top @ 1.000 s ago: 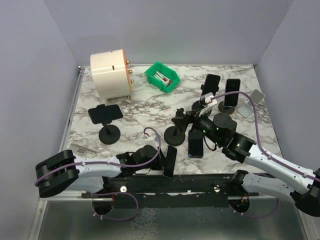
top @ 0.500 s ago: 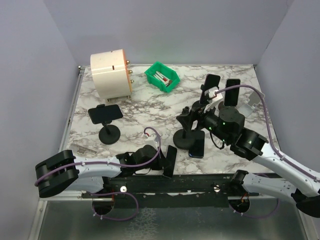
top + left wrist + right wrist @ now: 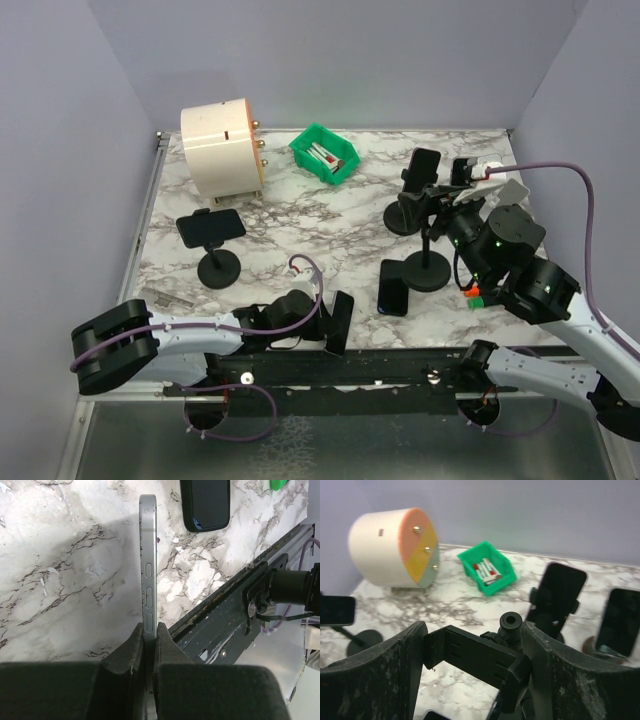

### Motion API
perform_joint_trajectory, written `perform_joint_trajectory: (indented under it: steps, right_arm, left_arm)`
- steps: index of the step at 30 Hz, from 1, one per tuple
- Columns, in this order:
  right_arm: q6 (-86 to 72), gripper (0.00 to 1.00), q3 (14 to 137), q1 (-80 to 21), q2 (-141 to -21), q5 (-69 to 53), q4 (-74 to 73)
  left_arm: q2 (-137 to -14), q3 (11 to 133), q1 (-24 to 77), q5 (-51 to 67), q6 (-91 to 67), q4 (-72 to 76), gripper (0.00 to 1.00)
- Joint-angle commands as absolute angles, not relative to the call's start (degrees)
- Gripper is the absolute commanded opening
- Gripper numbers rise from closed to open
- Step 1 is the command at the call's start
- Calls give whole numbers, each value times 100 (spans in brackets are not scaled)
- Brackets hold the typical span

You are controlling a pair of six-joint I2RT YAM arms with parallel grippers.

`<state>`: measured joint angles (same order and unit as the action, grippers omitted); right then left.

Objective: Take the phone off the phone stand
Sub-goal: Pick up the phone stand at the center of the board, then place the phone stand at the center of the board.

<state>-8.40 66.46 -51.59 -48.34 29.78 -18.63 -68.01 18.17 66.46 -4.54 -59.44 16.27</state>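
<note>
My left gripper (image 3: 149, 630) is shut on a grey phone (image 3: 148, 565), held edge-on just above the marble near the table's front edge. From above, that phone (image 3: 340, 322) stands beside the left gripper (image 3: 318, 318). My right gripper (image 3: 472, 645) is closed wide on the bare clamp (image 3: 475, 657) of a black phone stand, a finger pressing on each end. In the top view the right gripper (image 3: 445, 205) holds this stand upright, and its round base (image 3: 428, 270) sits at the centre right. No phone is in that clamp.
A dark phone (image 3: 393, 294) lies flat beside the stand's base. Another stand (image 3: 219, 270) at the left holds a phone (image 3: 211, 227). Two more phones on stands (image 3: 423, 168) (image 3: 464, 180) are at the back right. A green bin (image 3: 324, 153) and a white-and-orange drum (image 3: 222, 148) stand at the back.
My right gripper has swung to the right, taking the empty stand with it from the table's centre past the flat phone. The left gripper and its phone have stayed put.
</note>
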Motion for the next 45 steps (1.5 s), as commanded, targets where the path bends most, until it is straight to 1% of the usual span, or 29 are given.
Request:
perform_joint_trajectory:
  steps: [1, 5, 9, 12, 15, 19, 25, 30, 34, 38, 45]
  right_arm:
    - [-281, 43, 6573, -5177, -4746, 4534, -1806]
    - [-123, 43, 6219, -5169, -4695, 5041, -1634]
    - [-97, 42, 5961, -5008, -4738, 5181, -1495]
    - [-176, 40, 5837, -4603, -4743, 5051, -1484]
    - [-263, 39, 5539, -3906, -4667, 4758, -1344]
    - [-267, 38, 4976, -3163, -4355, 4350, -685]
    - [-105, 37, 4644, -3012, -4175, 4441, 292]
    - [384, 37, 4864, -2892, -4422, 4520, 974]
    - [507, 37, 5133, -2237, -4868, 4241, 1054]
    - [35, 36, 5177, -1081, -5070, 3482, 797]
    - [-184, 35, 4935, -342, -5368, 3231, 1451]
  left_arm:
    - [-6878, 1980, 6666, -515, -5798, 1940, 0]
    - [-6971, 2071, 6668, -503, -5715, 1983, 0]
    - [-7053, 2137, 6663, -466, -5651, 2092, 0]
    - [-7078, 2157, 6664, -428, -5619, 2179, 0]
    - [-7080, 2170, 6666, -405, -5571, 2251, 0]
    - [-7062, 2183, 6663, -412, -5496, 2312, 0]
    - [-7031, 2167, 6670, -413, -5451, 2458, 0]
    - [-7072, 2155, 6670, -359, -5465, 2647, 0]
    - [-7130, 2131, 6667, -255, -5541, 2807, 0]
    - [-7171, 2055, 6670, -148, -5592, 2956, 0]
    - [-7146, 2050, 6666, -108, -5480, 2997, 0]
